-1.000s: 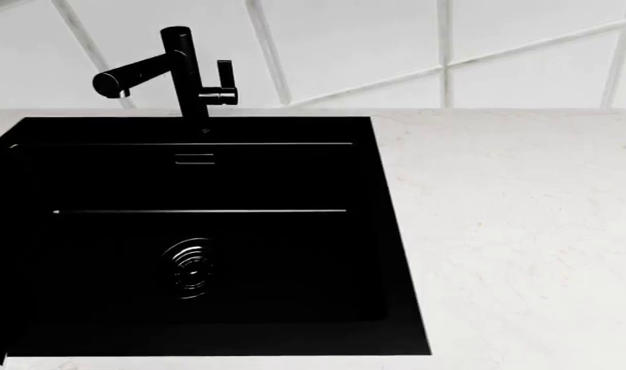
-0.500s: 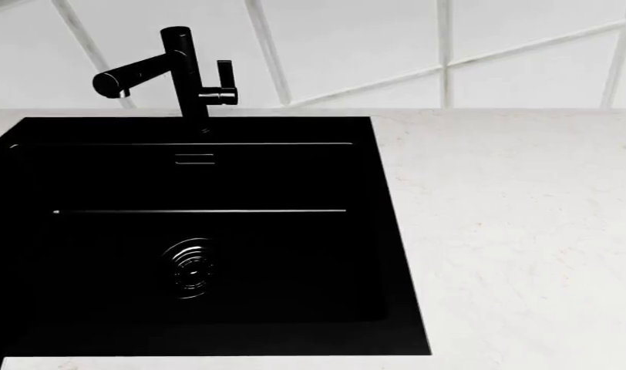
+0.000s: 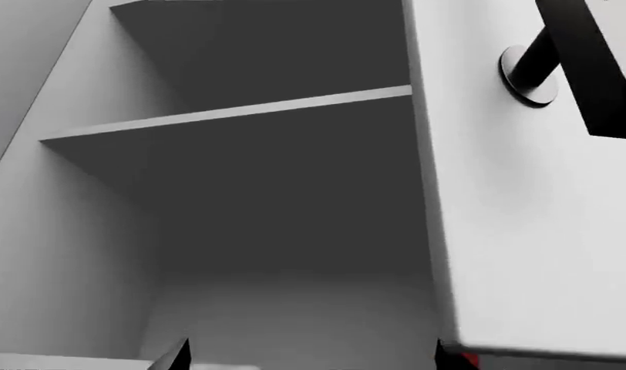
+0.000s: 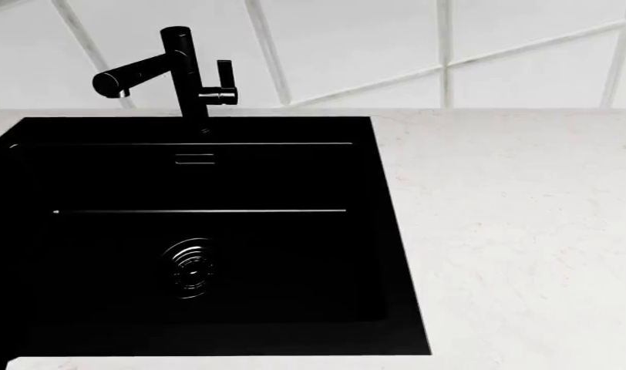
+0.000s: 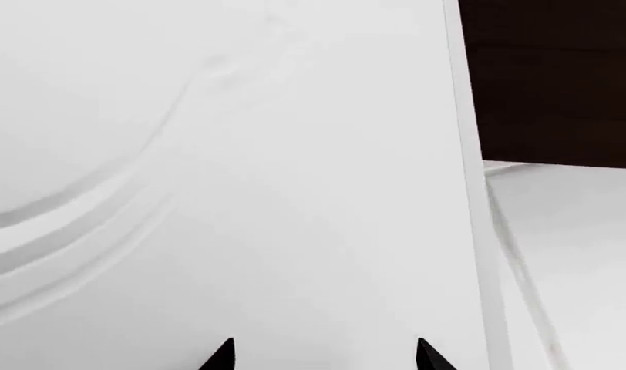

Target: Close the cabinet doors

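Looking at the cabinet doors first: pale grey-white panel (image 5: pixel 241 177) filling nearly the whole right wrist view, flat and plain apart from a raised curved moulding line sweeping across it. Running straight down one side with a clean edge, dark brown surface and a pale floor-ish patch (image 5: pixel 570 254) showing past it.

Showing the other door (image 3: pixel 529 231) in the left wrist view, standing ajar, edge-on, hanging in front of an open cabinet interior (image 3: pixel 272 200). Carrying a black bar handle (image 3: pixel 590 54) on a round silver base. Seeing a single shelf (image 3: pixel 230 112) crossing the grey inside.

Left gripper (image 3: pixel 311 356): just two dark fingertips poking in at the frame edge, well apart, so looking released, nothing between them, a bit of red by one tip. Right gripper (image 5: pixel 325 354): same deal, two black tips spread apart and pointing right at the door panel, holding nothing. Can't really tell whether those tips are touching the panel or just hovering close.

Head view not catching either door, only a bit of a black arm at the lower left corner, a black sink (image 4: pixel 190 231) with a black faucet (image 4: pixel 180 73), a speckled pale countertop (image 4: pixel 519 231) and a white tiled wall (image 4: pixel 395 46).

Compared with a second ago in the head view: basically matching, sink and faucet sitting in the same spot, a thin pale strip still showing along the bottom edge and the lower left corner still dark.
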Motion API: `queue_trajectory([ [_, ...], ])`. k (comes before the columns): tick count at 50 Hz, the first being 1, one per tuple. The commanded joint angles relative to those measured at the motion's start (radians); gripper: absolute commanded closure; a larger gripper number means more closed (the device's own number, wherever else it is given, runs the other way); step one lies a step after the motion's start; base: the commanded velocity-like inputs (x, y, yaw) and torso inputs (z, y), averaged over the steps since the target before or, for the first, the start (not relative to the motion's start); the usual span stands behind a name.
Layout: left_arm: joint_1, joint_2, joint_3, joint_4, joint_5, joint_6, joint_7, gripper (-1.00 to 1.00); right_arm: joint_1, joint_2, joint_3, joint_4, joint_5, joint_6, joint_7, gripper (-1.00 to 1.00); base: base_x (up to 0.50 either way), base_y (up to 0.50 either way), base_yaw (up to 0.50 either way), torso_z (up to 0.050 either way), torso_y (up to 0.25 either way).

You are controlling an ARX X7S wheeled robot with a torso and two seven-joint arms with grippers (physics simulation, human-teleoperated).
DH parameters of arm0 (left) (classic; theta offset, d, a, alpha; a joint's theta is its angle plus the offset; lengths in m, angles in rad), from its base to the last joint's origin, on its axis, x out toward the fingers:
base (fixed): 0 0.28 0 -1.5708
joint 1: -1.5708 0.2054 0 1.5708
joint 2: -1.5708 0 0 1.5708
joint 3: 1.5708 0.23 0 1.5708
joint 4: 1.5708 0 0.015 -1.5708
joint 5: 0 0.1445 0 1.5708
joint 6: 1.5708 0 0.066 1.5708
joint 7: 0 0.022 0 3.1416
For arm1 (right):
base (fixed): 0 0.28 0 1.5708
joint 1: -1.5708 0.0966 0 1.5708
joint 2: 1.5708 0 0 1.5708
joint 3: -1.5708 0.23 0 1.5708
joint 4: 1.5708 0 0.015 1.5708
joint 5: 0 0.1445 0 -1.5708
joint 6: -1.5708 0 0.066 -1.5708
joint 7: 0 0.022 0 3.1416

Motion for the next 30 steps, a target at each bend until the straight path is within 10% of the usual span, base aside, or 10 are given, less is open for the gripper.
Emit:
queue_trajectory([
  [1, -0.019, -0.006, -0.006, 0.024, -0.019, 0.014, 0.0, -1.0, 0.019, -0.071, -0.03, 0.392, 0.025, -0.095, -0.134, -1.0, 0.02, 0.0, 0.01, 0.0, 0.0],
  [30, -0.004, -0.015, -0.014, 0.015, -0.028, 0.031, -0.001, -1.0, 0.107, -0.122, -0.069, 0.713, -0.06, -0.245, -0.212, -1.0, 0.01, 0.0, 0.01, 0.006, 0.0],
])
